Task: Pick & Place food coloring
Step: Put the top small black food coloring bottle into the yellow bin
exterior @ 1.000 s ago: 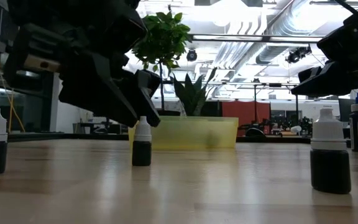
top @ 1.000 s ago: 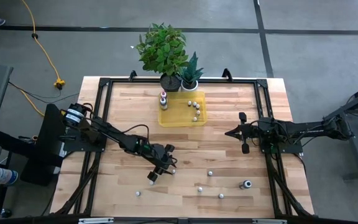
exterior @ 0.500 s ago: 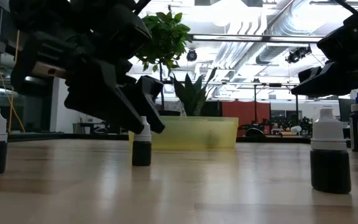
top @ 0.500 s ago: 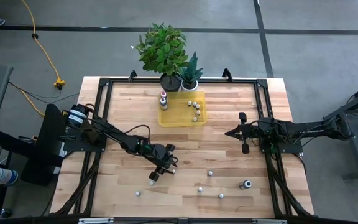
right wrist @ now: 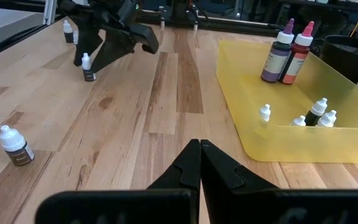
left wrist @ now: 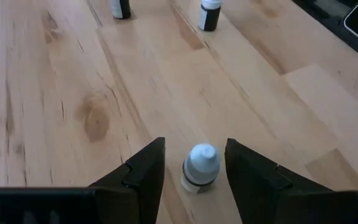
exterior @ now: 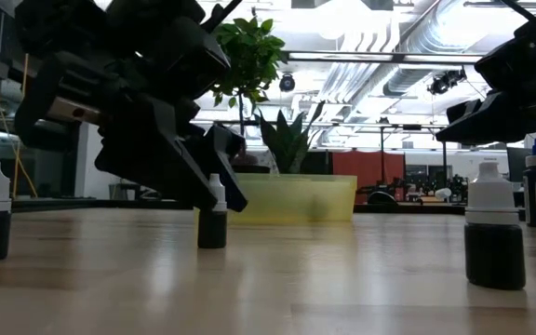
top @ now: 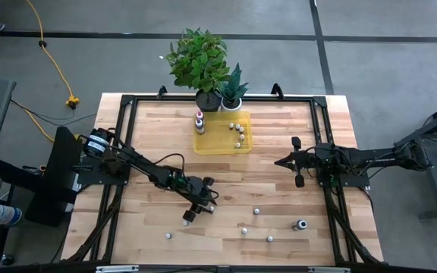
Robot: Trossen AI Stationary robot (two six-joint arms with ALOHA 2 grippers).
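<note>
A small food coloring bottle point(left wrist: 200, 169) with a whitish cap stands upright on the wooden table point(top: 279, 121), toward the near left. My left gripper point(left wrist: 194, 148) is open, slanting down over the bottle. One finger stands on either side of the bottle, with a gap showing on both sides. In the high view the gripper point(top: 192, 213) sits right at this bottle point(top: 187, 218), and in the low view the dark fingers flank the same bottle point(exterior: 213, 216). My right gripper point(right wrist: 199, 148) waits shut at the table's right side point(top: 278, 161).
Several more small bottles stand loose near the front edge point(top: 243, 228) point(top: 270, 239) point(top: 300, 224) point(top: 169, 236). A yellow tray point(top: 207, 144) at the far middle holds several bottles, among them two larger ones point(right wrist: 279, 53). Two potted plants point(top: 199, 61) stand behind the tray.
My left gripper has sunk a little over the small bottle, so its fingers now stand lower on either side of the cap. The bottle has stayed where it was.
</note>
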